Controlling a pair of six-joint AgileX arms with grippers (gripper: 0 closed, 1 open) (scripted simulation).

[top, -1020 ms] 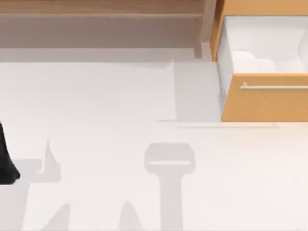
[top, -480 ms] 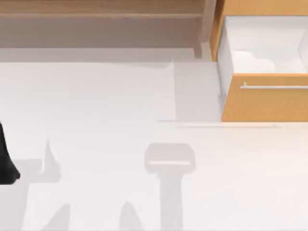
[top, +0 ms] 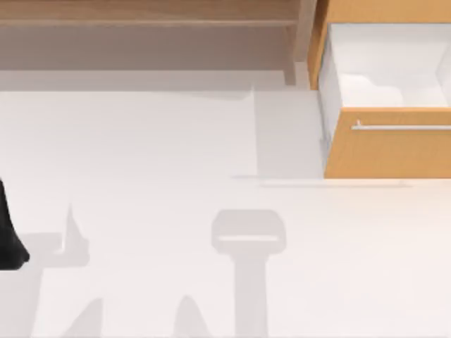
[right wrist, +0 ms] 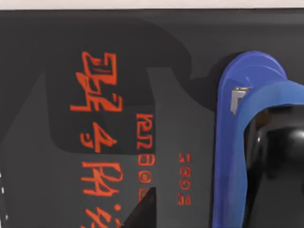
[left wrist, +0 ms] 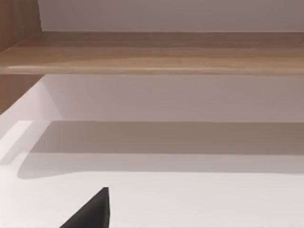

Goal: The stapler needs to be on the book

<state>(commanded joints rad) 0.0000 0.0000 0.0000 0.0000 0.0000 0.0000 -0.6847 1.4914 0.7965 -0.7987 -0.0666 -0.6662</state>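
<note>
Hovering right above the book (right wrist: 57,190), the right gripper (right wrist: 140,209) shows, I think, as just a dark wedge low in its own wrist view. Whether it is released or clenched, I cannot tell. Moving outward from it: the black cover with orange-red lettering spreads beneath the camera, and the stapler (right wrist: 228,156), a blue body arching over a glossy black part, lies against that cover at one side. It looks to be resting on the book, not held above it.

Over on the table (top: 141,141), the left arm (top: 8,236) sits parked at the edge, well to the left of the orange drawer (top: 387,151). The left gripper (left wrist: 92,211) shows as a black tip in its wrist view, and whether it is open is not clear either. The drawer stands pulled out, its white inside bare.

And what has changed? Nothing: over the last second the left arm, drawer and shadows have not budged. My read is that the stapler is already where it belongs, so only a clean retreat should remain.
</note>
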